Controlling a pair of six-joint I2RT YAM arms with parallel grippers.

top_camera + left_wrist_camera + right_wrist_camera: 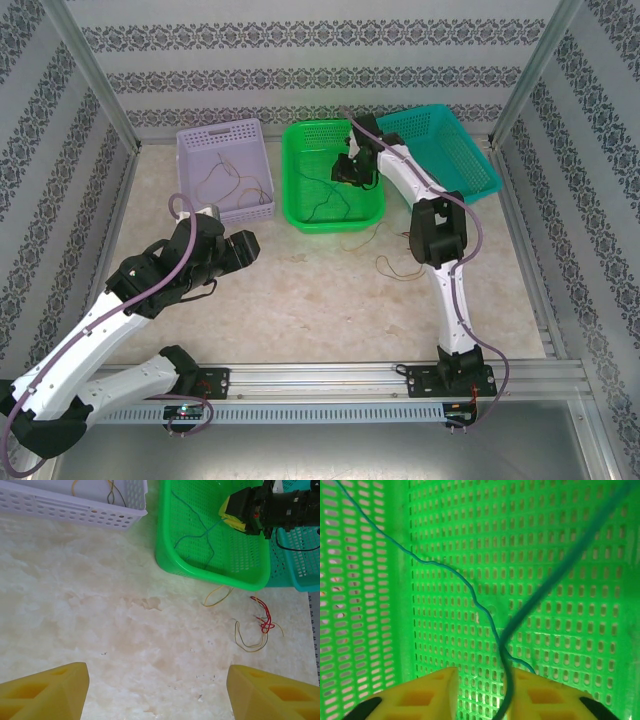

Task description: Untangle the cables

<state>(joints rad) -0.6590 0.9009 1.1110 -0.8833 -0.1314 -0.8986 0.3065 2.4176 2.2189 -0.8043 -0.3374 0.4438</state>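
My right gripper [350, 170] hangs inside the green basket [330, 225]. In the right wrist view its yellow fingers [427, 695] stand apart, and a teal cable [470, 592] runs down through the gap, close against the right finger. That cable [192, 535] trails across the basket floor. My left gripper [245, 248] is open over bare table with nothing between its fingers [45, 690]. On the table right of it lie a yellow cable [217, 596], a red cable [265, 617] and a tan cable [247, 640], loosely overlapping.
A lilac basket [190, 150] at the back left holds a few thin cables [225, 180]. A teal basket [450, 150] stands right of the green one. Metal frame posts and patterned walls enclose the table; open tabletop [125, 630] lies ahead of the left gripper.
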